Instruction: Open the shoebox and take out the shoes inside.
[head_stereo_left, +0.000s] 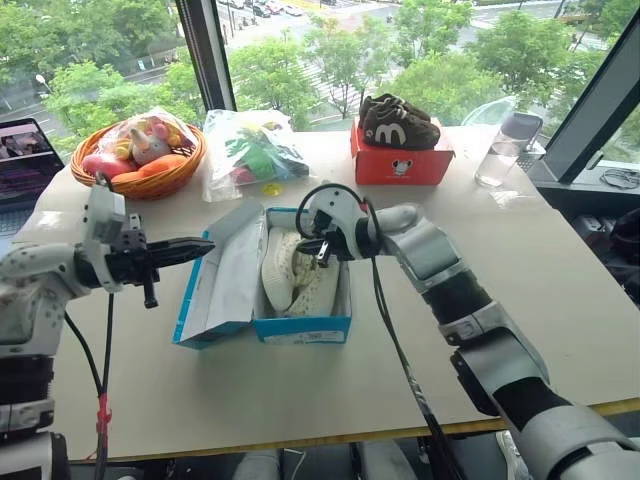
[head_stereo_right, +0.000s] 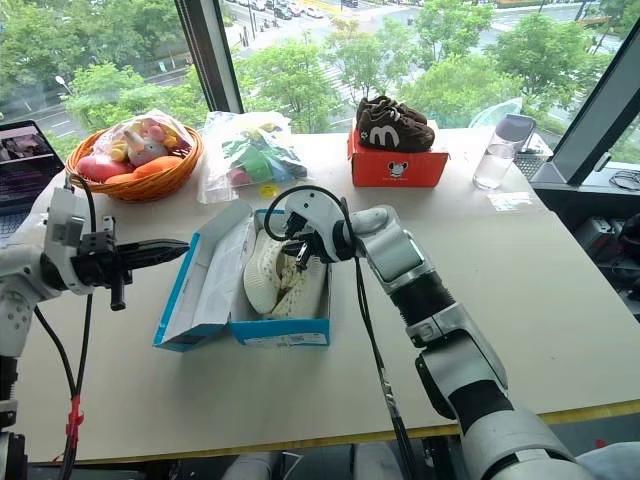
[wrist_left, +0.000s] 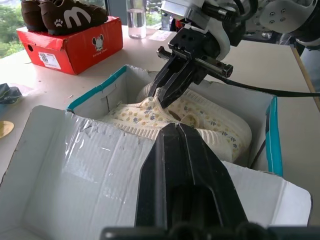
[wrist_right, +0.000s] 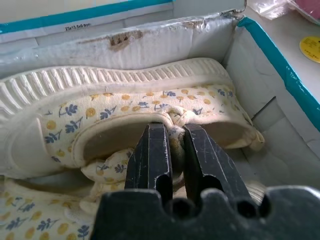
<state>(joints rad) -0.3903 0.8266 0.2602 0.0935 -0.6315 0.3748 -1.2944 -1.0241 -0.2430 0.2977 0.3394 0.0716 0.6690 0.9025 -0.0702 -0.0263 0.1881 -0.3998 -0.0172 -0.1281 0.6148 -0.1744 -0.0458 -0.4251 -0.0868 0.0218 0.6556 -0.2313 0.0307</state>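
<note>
At the far left edge of the pale desk (head_stereo_left: 560, 300), an open laptop (head_stereo_left: 22, 160) sits beside a wicker basket (head_stereo_left: 140, 185) of bagged soft toys. In front of them, the left pincer (head_stereo_left: 185, 250) hangs level above the desk, black fingers pressed together on nothing, tips aimed toward the shoebox (head_stereo_left: 300, 328). The blue shoebox lies open at mid-desk, its hinged lid (head_stereo_left: 225, 270) folded out at a slant toward the left pincer, white inside facing up. Behind it, by the window, a clear plastic bag (head_stereo_left: 250, 150) holds green and red items, with a small yellow disc (head_stereo_left: 272, 188) on the desk in front of it.

Inside the box, the cream shoes (head_stereo_left: 295, 275) lie on their sides. The head views give them as plain pale sneakers; the wrist views reveal a print of tiny blue and yellow flowers and ribbed soles. The right pincer (wrist_right: 172, 145) dips into the box from the right, and its own wrist view shows the fingers clenched on the collar edge of the upper shoe (wrist_right: 125, 110); the left wrist view confirms that grip from the opposite side.

Farther right, dark brown shoes (head_stereo_left: 398, 122) rest atop a red box (head_stereo_left: 400, 162), and a lidded clear tumbler (head_stereo_left: 507, 148) stands near the window frame.
</note>
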